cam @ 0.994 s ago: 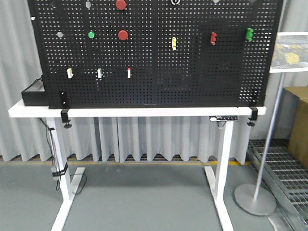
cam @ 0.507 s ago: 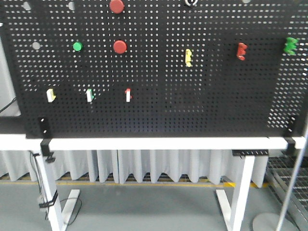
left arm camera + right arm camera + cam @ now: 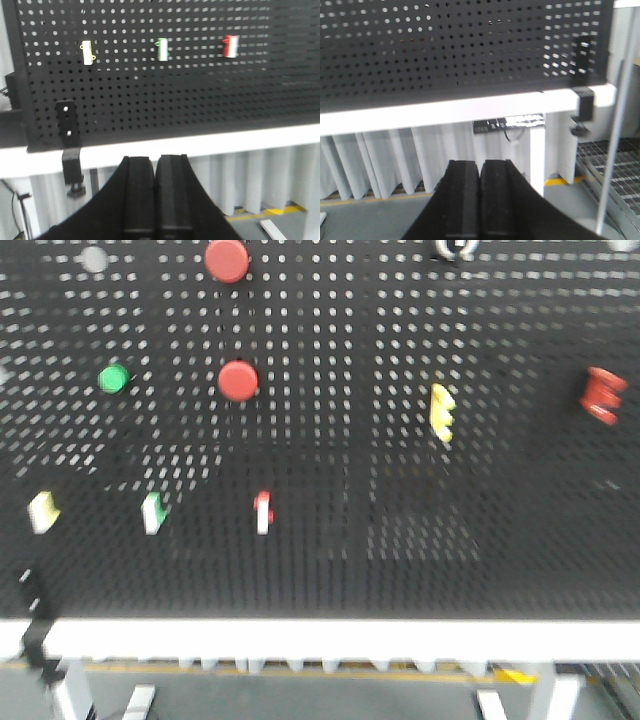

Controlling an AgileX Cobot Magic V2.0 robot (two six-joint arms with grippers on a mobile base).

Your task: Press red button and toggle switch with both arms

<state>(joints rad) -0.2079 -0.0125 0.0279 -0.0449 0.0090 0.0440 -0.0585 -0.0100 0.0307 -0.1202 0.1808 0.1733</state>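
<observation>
Two red buttons sit on the black pegboard (image 3: 330,570), one at the top (image 3: 226,259) and one lower (image 3: 238,380). The toggle switch (image 3: 263,512), small, white with a red tip, stands below them; it also shows in the left wrist view (image 3: 230,46) at the upper right. My left gripper (image 3: 155,161) is shut and empty, below the table edge and apart from the board. My right gripper (image 3: 480,164) is shut and empty, below the table's right part. Neither gripper shows in the front view.
A green button (image 3: 113,378), a green-tipped white switch (image 3: 152,512), a yellow-tipped switch (image 3: 42,511), a knobbly yellow piece (image 3: 442,411) and a red knob (image 3: 602,395) are on the board. The white table edge (image 3: 320,639) runs below. A clamp (image 3: 69,150) and a grey pole (image 3: 615,125) stand near.
The front view has moved much closer to the pegboard; the board now fills the frame and the table legs and floor have mostly left view.
</observation>
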